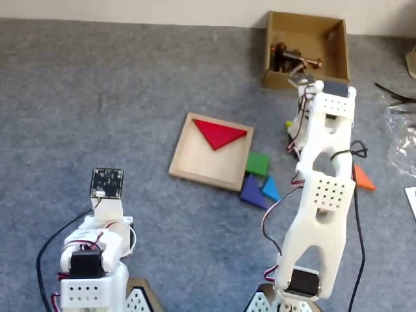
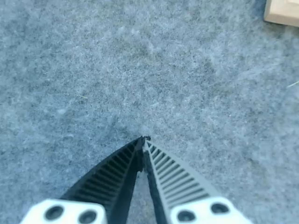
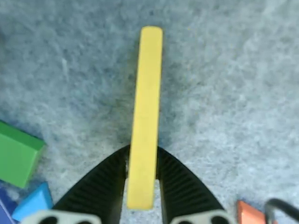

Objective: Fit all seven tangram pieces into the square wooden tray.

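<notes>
We hold the flat yellow wooden piece [image 3: 147,107] edgewise, right fingers [image 3: 105,179] clamped on its faces, near the square wooden tray [image 1: 180,146] for insertion; left fingers [image 2: 117,175] rest closed, empty.

Red triangle [image 1: 220,133] in tray [image 1: 198,166]; yellow piece [image 3: 145,116] seemingly edgewise.

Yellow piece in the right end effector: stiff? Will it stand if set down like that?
Flat yellow tangram piece, probably painted wood, looks rigid: straight edge, no sag. Held edge-on by the right end effector, so it likely tips flat on release.
</notes>
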{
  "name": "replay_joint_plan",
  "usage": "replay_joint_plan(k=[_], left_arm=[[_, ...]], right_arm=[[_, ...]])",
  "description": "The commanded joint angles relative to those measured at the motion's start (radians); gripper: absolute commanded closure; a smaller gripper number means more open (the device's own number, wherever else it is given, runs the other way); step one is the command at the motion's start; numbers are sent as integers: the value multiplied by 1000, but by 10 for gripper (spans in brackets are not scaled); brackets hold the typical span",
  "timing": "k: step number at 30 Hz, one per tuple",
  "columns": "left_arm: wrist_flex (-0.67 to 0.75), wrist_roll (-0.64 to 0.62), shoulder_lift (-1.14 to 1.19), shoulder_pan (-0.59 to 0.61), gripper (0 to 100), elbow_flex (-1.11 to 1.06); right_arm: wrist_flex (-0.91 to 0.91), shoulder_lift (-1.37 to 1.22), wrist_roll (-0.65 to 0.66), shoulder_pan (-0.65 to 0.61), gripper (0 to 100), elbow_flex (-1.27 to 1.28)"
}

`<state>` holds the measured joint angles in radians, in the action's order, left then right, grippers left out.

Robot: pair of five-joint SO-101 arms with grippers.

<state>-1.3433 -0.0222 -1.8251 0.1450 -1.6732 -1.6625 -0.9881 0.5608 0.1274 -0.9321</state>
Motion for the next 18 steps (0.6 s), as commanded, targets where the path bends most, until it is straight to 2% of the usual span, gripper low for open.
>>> replay_joint_plan(k=[1, 10, 14, 18], left_arm=[[-5, 8, -5, 13, 993, -22], [-5, 8, -5, 13, 993, -22], [-5, 8, -5, 13, 993, -22], [-5, 8, -5, 13, 993, -22]], right_arm=[[4, 15, 6, 2, 994, -33], [-5, 41, 8, 10, 994, -76], [-96, 71, 8, 5, 994, -148], [-97, 84, 5, 7, 994, -185]])
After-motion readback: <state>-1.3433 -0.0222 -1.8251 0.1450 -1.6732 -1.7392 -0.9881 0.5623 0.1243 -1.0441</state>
